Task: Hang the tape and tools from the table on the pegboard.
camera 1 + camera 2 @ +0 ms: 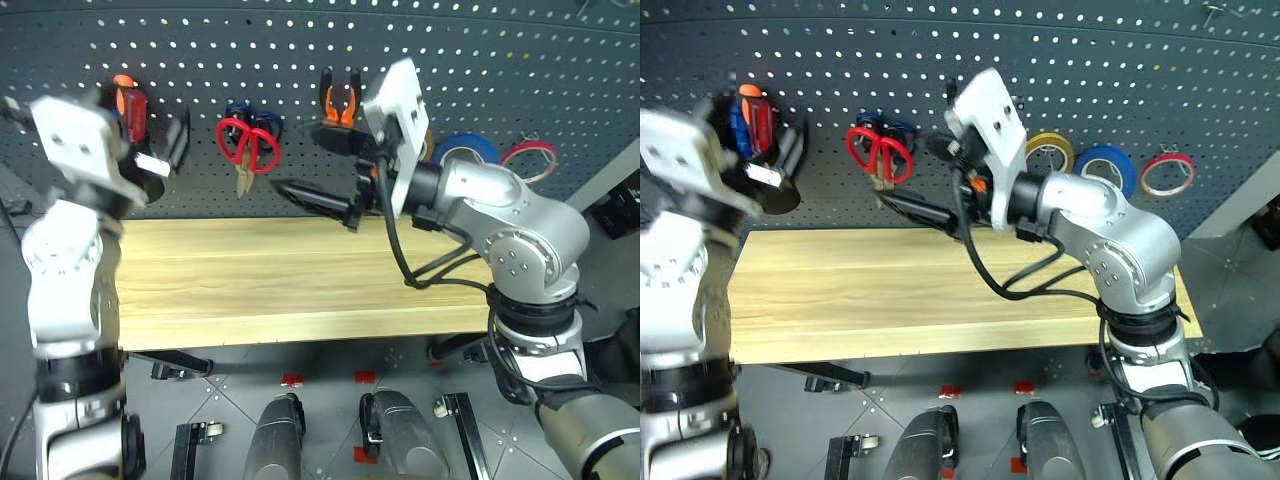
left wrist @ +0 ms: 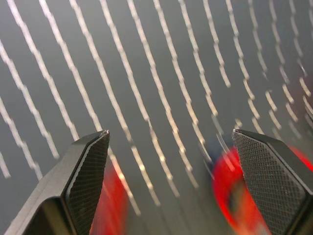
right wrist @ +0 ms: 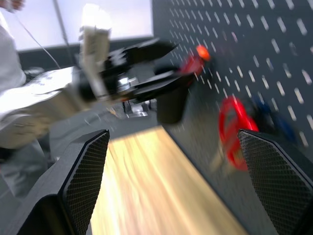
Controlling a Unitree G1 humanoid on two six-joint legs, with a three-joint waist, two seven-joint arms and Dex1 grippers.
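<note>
On the pegboard [image 1: 500, 60] hang the red-handled scissors [image 1: 248, 145], the orange-and-black pliers [image 1: 340, 102] and the blue tape [image 1: 1105, 165]. At the far left the red-handled screwdriver [image 1: 131, 108] stands over a black cup [image 1: 777, 192], its shaft hidden. My left gripper [image 1: 145, 125] is open right in front of that handle, with nothing between its fingers [image 2: 88, 171]. My right gripper [image 1: 325, 172] points left, open and empty, above the back edge of the table [image 1: 280, 280] and just under the pliers. The right wrist view shows the scissors [image 3: 230, 129] and the left gripper [image 3: 146, 61].
Blue-handled scissors [image 1: 250, 112] hang behind the red pair. A yellow ring [image 1: 1050, 150] and a thin red ring [image 1: 1168, 172] flank the blue tape. A blue handle [image 1: 737, 115] stands beside the red screwdriver. A person in white [image 3: 10, 58] stands off the table's left end.
</note>
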